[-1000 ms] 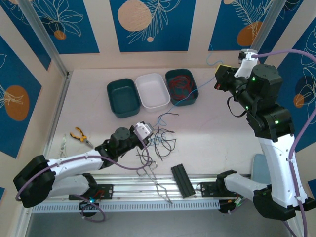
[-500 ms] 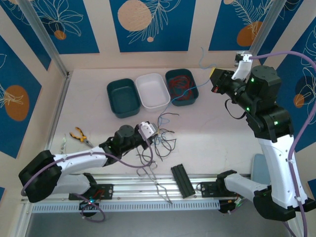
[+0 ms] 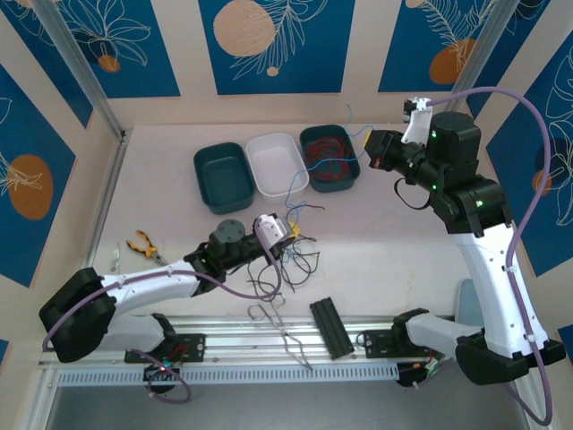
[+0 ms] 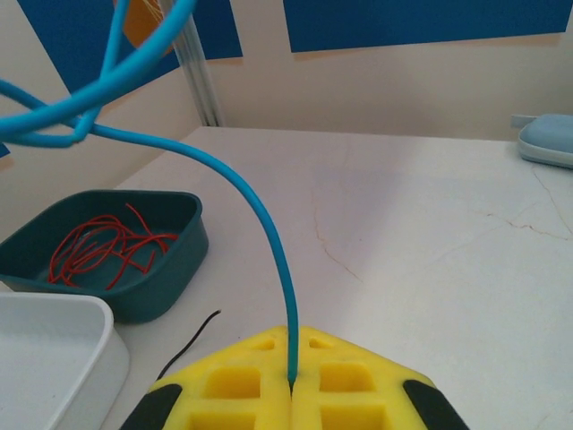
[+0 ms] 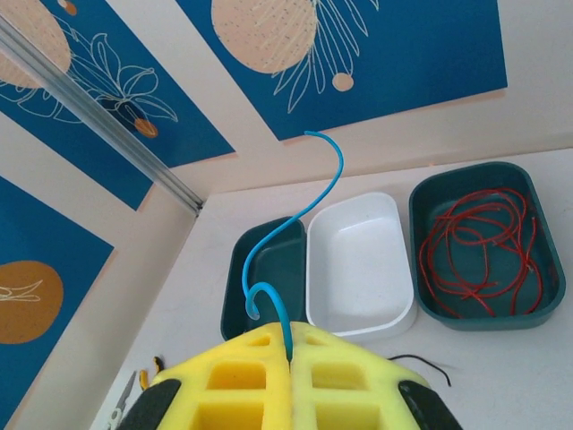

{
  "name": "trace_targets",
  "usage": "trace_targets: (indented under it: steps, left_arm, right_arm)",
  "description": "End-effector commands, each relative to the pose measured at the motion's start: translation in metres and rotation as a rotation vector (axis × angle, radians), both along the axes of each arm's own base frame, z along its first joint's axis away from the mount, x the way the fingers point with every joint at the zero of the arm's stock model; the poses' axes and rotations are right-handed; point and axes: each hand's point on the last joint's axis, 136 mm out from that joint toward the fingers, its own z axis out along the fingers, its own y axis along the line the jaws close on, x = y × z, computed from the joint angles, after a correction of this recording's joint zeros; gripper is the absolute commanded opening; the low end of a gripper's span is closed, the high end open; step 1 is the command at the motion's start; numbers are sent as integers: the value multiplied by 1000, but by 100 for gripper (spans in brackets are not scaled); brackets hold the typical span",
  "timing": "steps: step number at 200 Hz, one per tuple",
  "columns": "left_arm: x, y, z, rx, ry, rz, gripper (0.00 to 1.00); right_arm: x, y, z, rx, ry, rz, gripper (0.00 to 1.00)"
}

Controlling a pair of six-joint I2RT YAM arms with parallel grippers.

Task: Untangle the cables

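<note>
Far centre, one row, left to right: left teal tray point(image 3: 223, 178), white tray point(image 3: 277, 165), right teal tray point(image 3: 327, 129). Near left: orange-handled pliers point(image 3: 143, 246). Near centre: metal tongs point(image 3: 282, 331); black ridged bar point(image 3: 330, 327) just right.

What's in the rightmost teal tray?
Red cables, a loose tangle on the floor of the teal tray; no other colour shows inside. The floor under the crossed strands shows between them.

Smooth blue cable point(image 4: 288, 313), matt yellow plastic fingers point(image 4: 233, 387), glossy teal tray point(image 4: 170, 269), perhaps stone tabletop point(image 4: 430, 251).
</note>
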Motion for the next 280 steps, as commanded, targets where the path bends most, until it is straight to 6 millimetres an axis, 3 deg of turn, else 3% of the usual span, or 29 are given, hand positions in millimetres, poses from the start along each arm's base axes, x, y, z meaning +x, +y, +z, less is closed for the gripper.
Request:
trace_targets:
  steps: [1,7,13,31,37,47,55,86,125,141,166,207,256,280]
  left_arm:
    - [-6,-2,19,-63,-11,-26,0]
    - [-7,-1,20,-71,-13,-22,0]
    - [-7,1,22,-76,-13,-19,9]
    - [-7,3,25,-90,-2,-8,22]
    - [-6,4,27,-96,6,-2,33]
    - [-5,5,28,-102,23,7,60]
    - [-5,6,30,-106,35,11,70]
    - [-6,16,27,-93,126,47,84]
    - [19,36,31,-161,310,273,83]
    - [26,28,34,-188,392,293,86]
    - [37,9,34,-261,493,297,100]
    - [65,-3,34,-315,482,372,100]
    - [94,-20,38,-311,449,387,80]
    - [110,-29,44,-353,471,344,83]
  right_arm:
    - [2,-3,-10,-10,32,-21,0]
    - [3,-4,-10,-13,34,-28,0]
    - [3,-5,-10,-15,35,-31,0]
    - [3,-3,-10,-11,36,-22,0]
    - [3,-2,-9,-8,32,-16,0]
    - [3,-1,-7,-2,30,-9,0]
    - [3,1,-5,0,25,-3,0]
    - [3,2,0,8,12,4,0]
    - [2,3,0,33,7,-14,0]
    - [3,4,-1,39,-1,-37,0]
    - [5,7,-4,44,-8,-77,0]
    - [6,28,-9,85,-11,-43,0]
    - [5,52,-9,101,1,37,0]
    - [4,57,-7,108,4,64,0]
